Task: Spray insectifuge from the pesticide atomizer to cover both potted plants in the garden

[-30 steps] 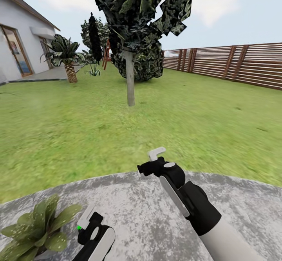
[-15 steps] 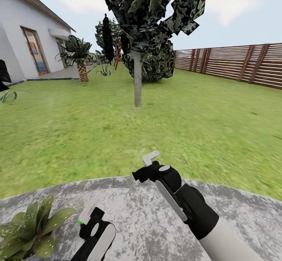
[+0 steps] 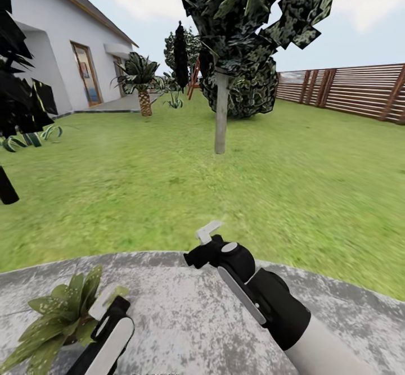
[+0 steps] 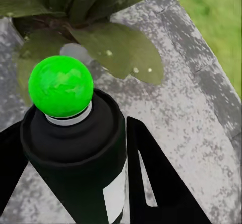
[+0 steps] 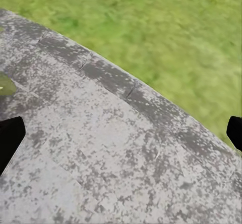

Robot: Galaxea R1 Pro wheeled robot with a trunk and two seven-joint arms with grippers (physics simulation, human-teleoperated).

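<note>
Left gripper point(image 4: 75, 183): low over the grey stone paving point(image 3: 185, 319), its dark jaws closed on the pesticide atomizer point(image 4: 75, 148), a black bottle with a white label patch and a bright green ball on top
Atomizer: held in the left gripper, the green ball toward the speckled plant; in the head view only the arm's white and black end point(image 3: 109, 335) shows beside the leaves
Speckled potted plant point(image 3: 62, 319): stands on the paving at the robot's near left, broad pointed green leaves with pale flecks; in the left wrist view its leaves point(image 4: 121, 53) spread just past the bottle's top, a grey pot rim point(image 4: 75, 53) showing between them
Right gripper point(image 3: 205, 245): held out over the edge of the paving near the lawn; in the right wrist view two dark fingertips point(image 5: 10, 138) sit at opposite sides with bare stone between, so the jaws stand wide and hold nothing
Lawn point(image 3: 169, 184): green grass from the curved paving edge out to the fence
What stands between: a slim grey tree trunk point(image 3: 221, 113) under a dark blocky crown in the middle of the lawn, with a round dark bush point(image 3: 242, 91) behind it
Far left: a white house point(image 3: 62, 60) with a brown-framed door, a palm with a scaly trunk point(image 3: 143, 85) by its patio, and a small spiky plant point(image 3: 174, 102) further along, too small to tell more
Near left edge: a dark-leaved plant point(image 3: 22, 99) partly in view, striped low leaves point(image 3: 34, 136) under it
Right: brown slatted wooden fence point(image 3: 349, 91) along the lawn's far side
</note>
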